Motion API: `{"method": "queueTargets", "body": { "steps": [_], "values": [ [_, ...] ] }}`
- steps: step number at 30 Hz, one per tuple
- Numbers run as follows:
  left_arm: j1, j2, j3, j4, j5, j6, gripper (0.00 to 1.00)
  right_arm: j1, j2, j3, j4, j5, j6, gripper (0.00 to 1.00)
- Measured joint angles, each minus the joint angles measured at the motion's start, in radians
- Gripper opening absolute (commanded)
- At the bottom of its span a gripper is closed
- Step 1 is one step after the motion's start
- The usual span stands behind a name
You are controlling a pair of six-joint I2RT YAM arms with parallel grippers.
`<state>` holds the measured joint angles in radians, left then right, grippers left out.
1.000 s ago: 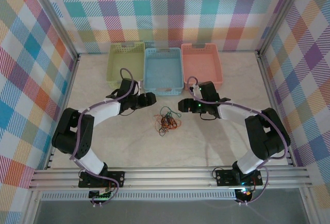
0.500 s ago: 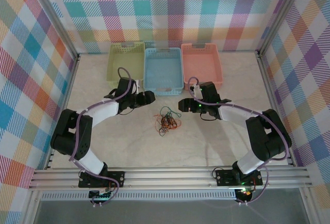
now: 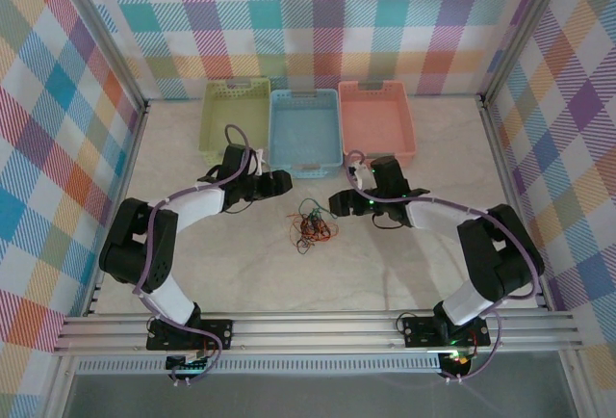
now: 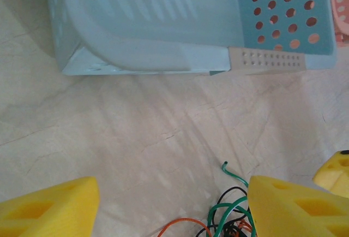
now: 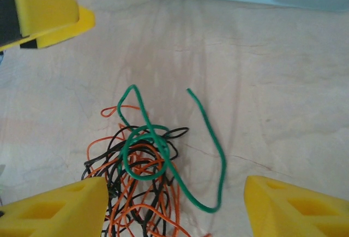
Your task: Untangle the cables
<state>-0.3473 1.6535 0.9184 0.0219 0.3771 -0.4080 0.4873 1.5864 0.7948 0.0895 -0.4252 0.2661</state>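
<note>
Top external camera: high, distant, facing down on the whole surface [image 3: 404, 274]. Wrist cameras: close, facing down; both share the cables [image 5: 143, 178] beside the blue basket [image 4: 163, 57].

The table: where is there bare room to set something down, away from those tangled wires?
Bare table lies between the cables and the arm bases, and right of the pink basket. It is crowded in the middle, where the left gripper and right gripper flank the tangle, just in front of the blue basket.

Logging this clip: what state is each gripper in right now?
Left gripper: open, holding nothing.
Right gripper: open, not gripping the cables.
</note>
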Motion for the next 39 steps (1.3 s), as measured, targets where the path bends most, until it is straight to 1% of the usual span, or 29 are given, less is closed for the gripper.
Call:
{"method": "queueTargets", "body": {
  "steps": [5, 10, 15, 16, 17, 18, 19, 20, 21, 24, 27, 30, 34, 39],
  "values": [
    [-0.012, 0.000, 0.000, 0.007, -0.004, 0.012, 0.77, 0.033, 0.052, 0.040, -0.025, -0.010, -0.048, 0.69],
    [-0.019, 0.000, 0.000, 0.000, -0.023, 0.014, 0.77, 0.068, 0.110, 0.090, -0.074, -0.006, -0.087, 0.70],
    [-0.020, 0.000, 0.000, -0.009, -0.034, 0.017, 0.77, 0.090, 0.162, 0.142, -0.125, 0.018, -0.108, 0.66],
    [-0.020, 0.000, 0.000, -0.012, -0.037, 0.017, 0.77, 0.091, 0.163, 0.144, -0.133, 0.024, -0.111, 0.62],
    [-0.020, 0.000, 0.000, -0.015, -0.039, 0.018, 0.77, 0.093, 0.163, 0.144, -0.137, 0.027, -0.117, 0.54],
    [-0.020, 0.000, 0.000, -0.017, -0.040, 0.020, 0.77, 0.095, 0.163, 0.145, -0.143, 0.032, -0.121, 0.49],
    [-0.021, 0.000, 0.000, -0.018, -0.042, 0.021, 0.77, 0.096, 0.164, 0.148, -0.154, 0.037, -0.121, 0.40],
    [-0.022, 0.000, 0.000, -0.019, -0.042, 0.021, 0.77, 0.096, 0.166, 0.152, -0.162, 0.039, -0.127, 0.36],
    [-0.023, 0.000, 0.000, -0.019, -0.042, 0.022, 0.77, 0.096, 0.167, 0.158, -0.171, 0.043, -0.129, 0.28],
    [-0.026, 0.000, 0.000, -0.019, -0.045, 0.026, 0.77, 0.096, 0.168, 0.164, -0.178, 0.059, -0.134, 0.20],
    [-0.026, 0.000, 0.000, -0.019, -0.046, 0.031, 0.77, 0.096, 0.151, 0.148, -0.161, 0.090, -0.134, 0.15],
    [-0.026, -0.005, 0.000, -0.016, -0.039, 0.032, 0.77, 0.096, 0.078, 0.084, -0.121, 0.114, -0.133, 0.11],
    [-0.031, -0.007, 0.001, 0.002, -0.002, 0.033, 0.77, 0.096, -0.019, 0.015, -0.062, 0.134, -0.132, 0.09],
    [-0.059, -0.007, 0.024, -0.016, 0.027, 0.056, 0.78, 0.096, -0.041, 0.002, -0.022, 0.145, -0.132, 0.08]
  ]
}}
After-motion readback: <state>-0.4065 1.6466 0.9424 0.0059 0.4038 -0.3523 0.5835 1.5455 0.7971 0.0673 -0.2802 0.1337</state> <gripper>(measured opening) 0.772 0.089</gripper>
